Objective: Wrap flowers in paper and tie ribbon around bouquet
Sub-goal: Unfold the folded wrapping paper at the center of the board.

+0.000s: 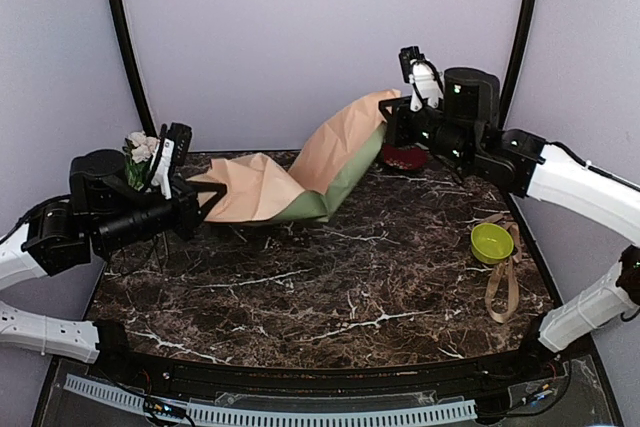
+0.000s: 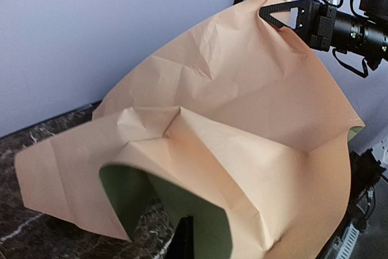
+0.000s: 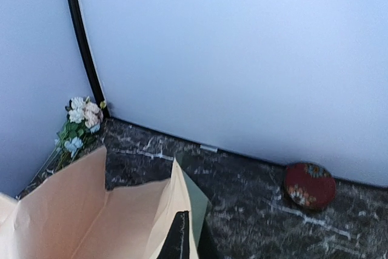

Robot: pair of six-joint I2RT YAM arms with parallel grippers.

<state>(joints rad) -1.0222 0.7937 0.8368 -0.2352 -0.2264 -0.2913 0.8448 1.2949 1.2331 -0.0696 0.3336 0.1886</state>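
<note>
The flowers [image 1: 140,150] lie behind my left pincer [image 1: 205,197], which is clamped on the paper's [image 1: 300,172] low corner. My right pincer [image 1: 390,112] clamps its raised corner above a red dish [image 1: 403,157]. Farther right on the counter [image 1: 300,297], a green bowl [image 1: 491,242], showing only its own green inside, I think, sits just beside the ribbon [image 1: 503,292].

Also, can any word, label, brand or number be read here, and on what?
None. The paper, flowers, ribbon, green bowl and red disc carry no readable text; the red disc shows only a flower pattern.
</note>
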